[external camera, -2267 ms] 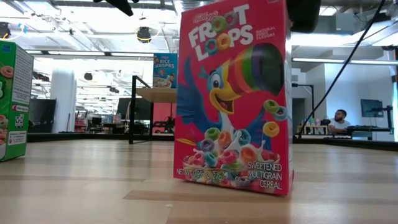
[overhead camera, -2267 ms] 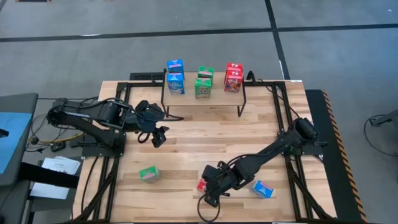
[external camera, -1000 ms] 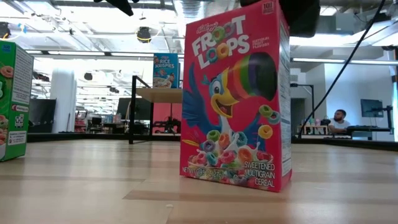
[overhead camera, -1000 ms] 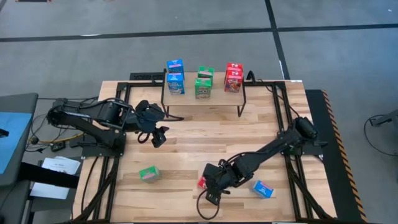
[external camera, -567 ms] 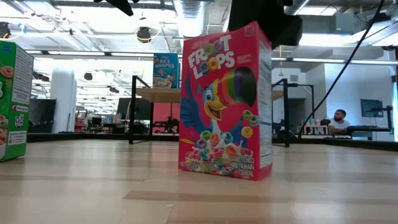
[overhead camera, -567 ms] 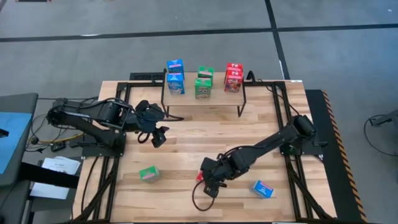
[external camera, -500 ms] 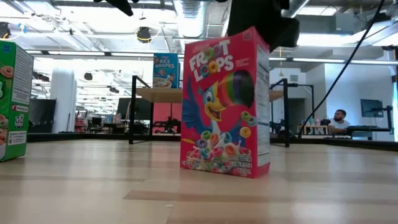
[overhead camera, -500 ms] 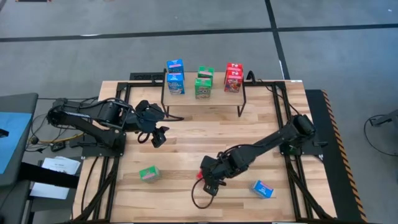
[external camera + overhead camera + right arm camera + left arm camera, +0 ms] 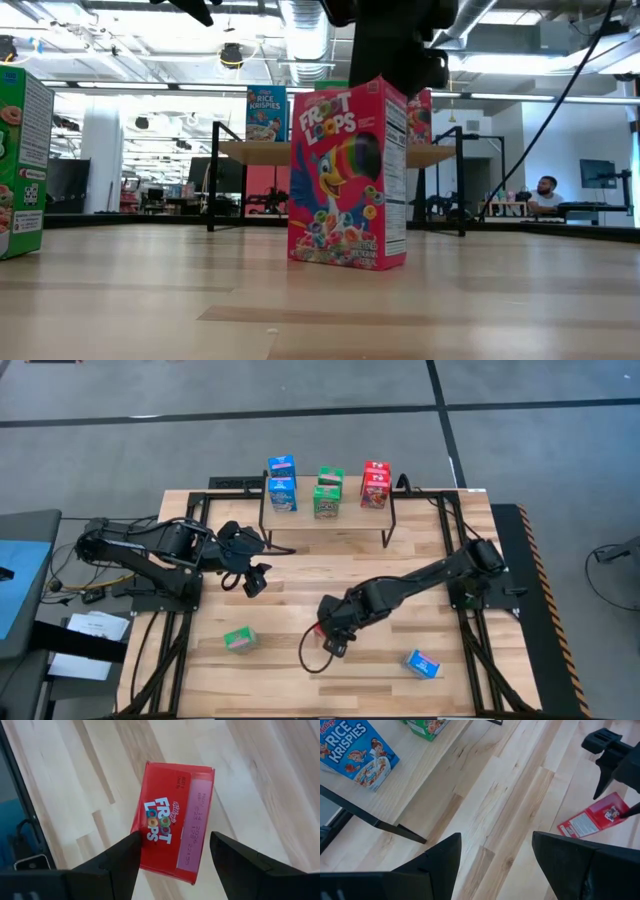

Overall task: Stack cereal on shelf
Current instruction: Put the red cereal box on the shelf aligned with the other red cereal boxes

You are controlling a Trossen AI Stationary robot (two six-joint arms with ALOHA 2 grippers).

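Observation:
A red cereal box (image 9: 348, 180) stands upright near the table's middle, also seen as the red box (image 9: 322, 630) in the high view. My right gripper (image 9: 172, 845) is shut on its top, and the right gripper (image 9: 334, 638) points down from above. My left gripper (image 9: 495, 865) hangs open and empty over the left side, as the left gripper (image 9: 256, 578) shows. The shelf (image 9: 300, 520) at the far edge carries blue boxes (image 9: 282, 482), green boxes (image 9: 327, 492) and red boxes (image 9: 375, 484), two of each, one behind the other. My right gripper pinches the red box's top end (image 9: 148, 854) between its two fingers, one on each long side of the top, near one end of it. The fingers come from above, pointing steeply down. The box hangs upright; whether its bottom (image 9: 345, 262) touches the table I cannot tell.
A green box (image 9: 240, 640) stands near the front left, also seen as the green box (image 9: 22, 165) close to the low camera. A blue box (image 9: 422, 663) stands upright at the front right. The shelf's black legs (image 9: 388, 528) stand on the tabletop. Bare planks lie before the shelf.
My right gripper has carried the red box from near the front edge toward the far edge and a little left, closer to the shelf. The box has stayed upright and turned about, so that its narrow side now shows more in the low view.

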